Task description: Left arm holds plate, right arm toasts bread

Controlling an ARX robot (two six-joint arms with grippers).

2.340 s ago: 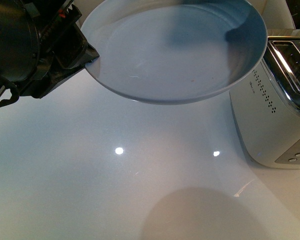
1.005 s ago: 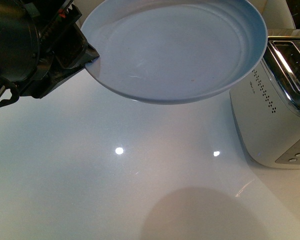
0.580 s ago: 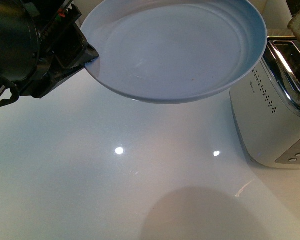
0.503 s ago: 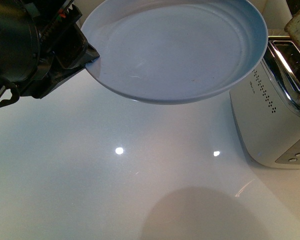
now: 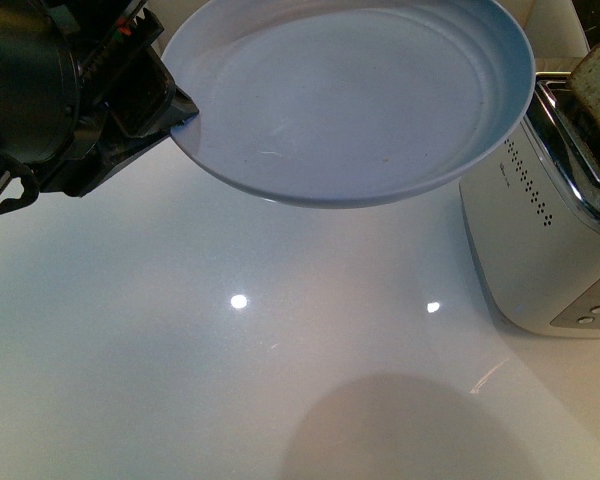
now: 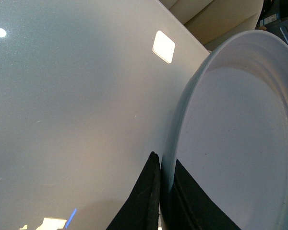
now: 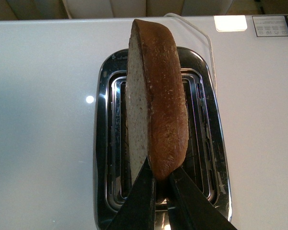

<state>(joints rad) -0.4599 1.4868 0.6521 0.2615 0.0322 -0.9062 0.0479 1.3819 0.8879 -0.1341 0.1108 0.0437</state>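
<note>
1. Brown wholemeal bread (image 7: pixel 156 105) stands upright in my right pincer (image 7: pixel 161 176), pinched at its near end, just over a toaster (image 7: pixel 102 143) slot.
2. My left pincer (image 6: pixel 166 159) clamps the empty plate (image 5: pixel 350 110) by its rim, aloft over the table (image 5: pixel 180 350).
3. Next, I judge: align, lower, release.
4. Writing on the label (image 7: pixel 273 25) is too small to read.

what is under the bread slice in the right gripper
The silver toaster lies directly below the bread, slots facing up. The bread and right gripper hide part of the slots; their insides can be partly seen.
</note>
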